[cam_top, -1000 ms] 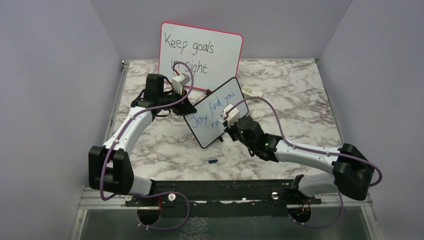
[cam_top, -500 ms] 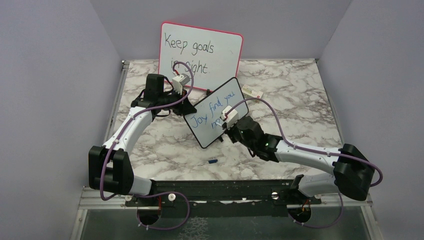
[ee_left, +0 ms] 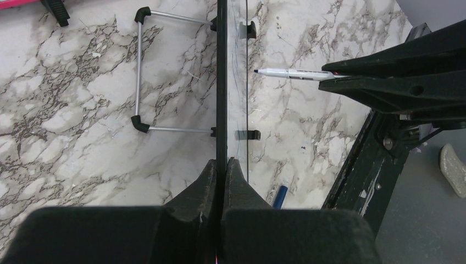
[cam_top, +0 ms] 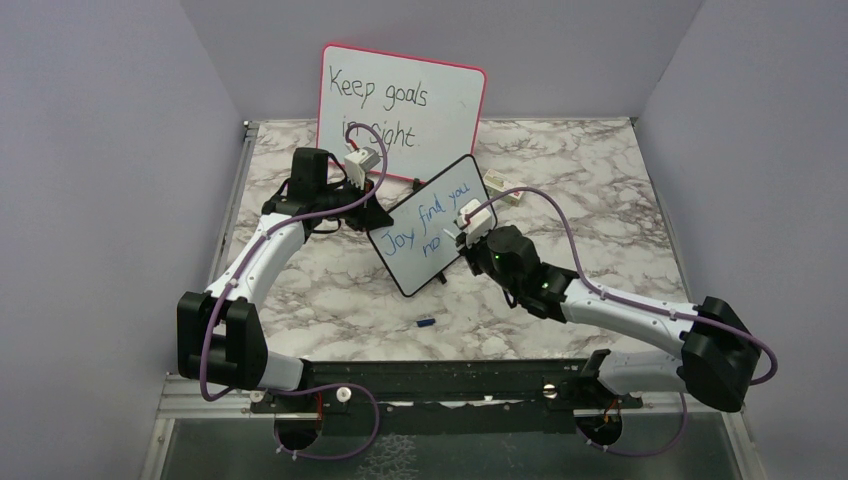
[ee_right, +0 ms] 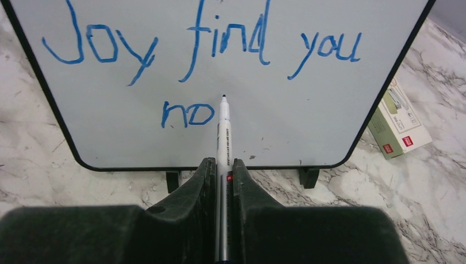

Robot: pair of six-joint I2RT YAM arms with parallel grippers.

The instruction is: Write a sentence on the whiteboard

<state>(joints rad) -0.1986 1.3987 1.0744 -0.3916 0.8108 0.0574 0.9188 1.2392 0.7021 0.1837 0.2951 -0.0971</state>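
In the left-centre of the top view, I am clamping my left claw (ee_left: 222, 164) tight on the edge of the whiteboard (cam_top: 413, 265). The whiteboard is standing tilted on the table (cam_top: 300, 290) in the middle of the frame, in front of the pink board (cam_top: 400, 100) at upper centre. I am steadying it there, with only its frame between the jaws.

Across its face the sentence (ee_right: 220, 44) is running in blue. "Joy find you" is filling the top line, and a second line is starting below it with "no". Just right of that "o", I am pointing the tip of the marker (ee_right: 223, 137) at the board. In the left wrist view the tip is looking just short of the surface, though I cannot be sure. My right claw (ee_right: 223, 163) is gripping the marker's barrel firmly, reaching in from the lower right of the top view.

I am judging the writing to be well along. The first line is done and the second is barely begun, so the rest of that word, and whatever follows, is left to write.
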